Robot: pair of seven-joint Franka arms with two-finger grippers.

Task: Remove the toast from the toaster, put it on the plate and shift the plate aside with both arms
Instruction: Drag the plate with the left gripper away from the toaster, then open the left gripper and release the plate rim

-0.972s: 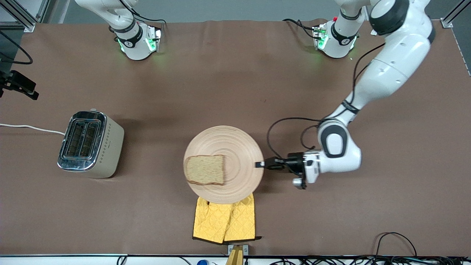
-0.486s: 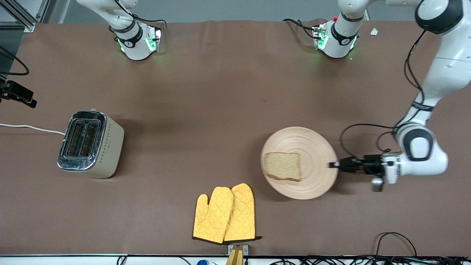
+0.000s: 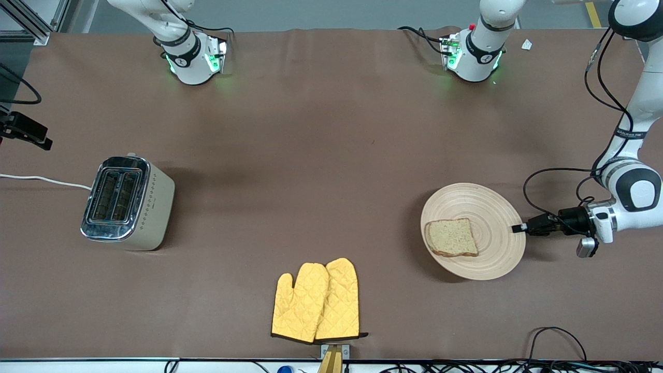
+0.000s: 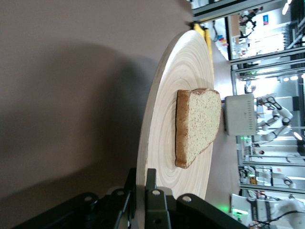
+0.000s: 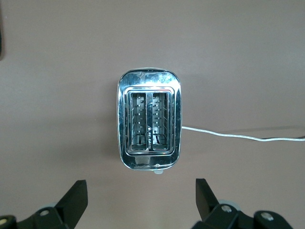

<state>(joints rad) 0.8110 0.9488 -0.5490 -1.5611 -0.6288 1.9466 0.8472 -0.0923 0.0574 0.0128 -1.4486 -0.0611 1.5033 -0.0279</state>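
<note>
Gripping item: left gripper (image 3: 519, 228), jaws clamped shut on the rim of the plate (image 3: 492, 207) at the edge facing the left arm's end of the table. The plate extends straight out ahead of the fingertips, slightly tilted in the left wrist view. Toast (image 3: 451, 238) lies flat on the plate, past its centre from the claw. Toaster (image 3: 127, 203): both slots empty, well apart toward the right arm's end, directly beneath the right gripper (image 5: 140, 200), which waits with jaws spread wide, holding nothing. Oven mitts (image 3: 316, 300): clear of the plate. Judgement: setting down and release fall to the left arm, the only one near.
</note>
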